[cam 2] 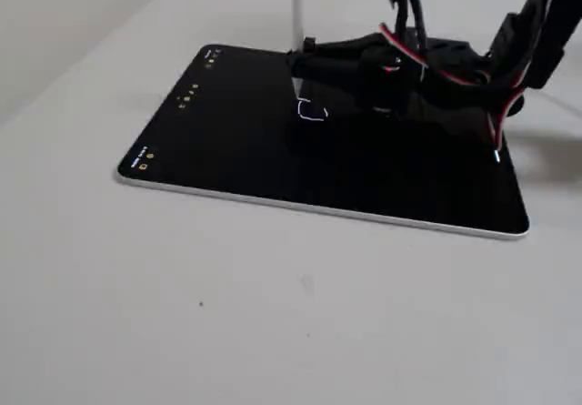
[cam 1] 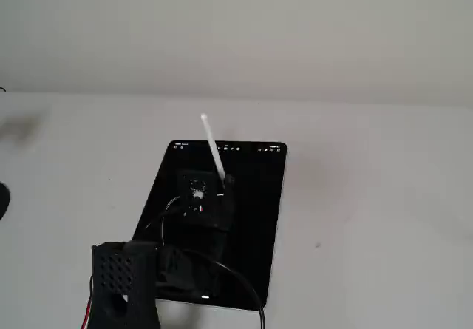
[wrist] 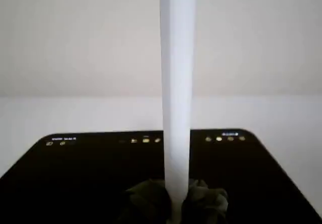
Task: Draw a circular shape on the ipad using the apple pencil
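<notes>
Pencil [cam 2: 296, 9] stands nearly upright in the closed tool [cam 2: 300, 64], tip down on the ipad [cam 2: 227, 141] lying flat on the counter [cam 2: 273, 314], so the half-drawn outline [cam 2: 312, 114] can be completed.

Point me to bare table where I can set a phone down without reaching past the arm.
Free: the wide white table in front of the ipad in a fixed view, plus the strip beside its icon end. Crowded: the screen's far side, where the gripper holds the apple pencil over the unfinished circular shape, cables trailing.
</notes>
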Tool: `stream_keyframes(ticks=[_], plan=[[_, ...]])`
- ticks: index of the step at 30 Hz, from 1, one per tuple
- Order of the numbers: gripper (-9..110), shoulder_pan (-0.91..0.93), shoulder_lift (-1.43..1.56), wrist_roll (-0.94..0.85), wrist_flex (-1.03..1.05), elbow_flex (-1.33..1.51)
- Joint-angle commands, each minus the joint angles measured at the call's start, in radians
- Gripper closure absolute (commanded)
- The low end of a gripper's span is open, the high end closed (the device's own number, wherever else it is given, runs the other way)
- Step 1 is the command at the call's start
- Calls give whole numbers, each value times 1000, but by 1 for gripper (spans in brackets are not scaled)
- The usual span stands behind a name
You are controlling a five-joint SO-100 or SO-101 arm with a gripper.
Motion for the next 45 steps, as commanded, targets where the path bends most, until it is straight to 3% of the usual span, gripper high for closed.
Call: stream_keyframes(ticks=[1,14,21,32,36,45], plan=[[102,-29,6,-6,-34,3],[102,-41,112,107,-29,83],[102,23,512,420,276,186],[102,44,637,453,388,253],[102,31,830,580,617,302],[102,20,1485,1012,1397,327]])
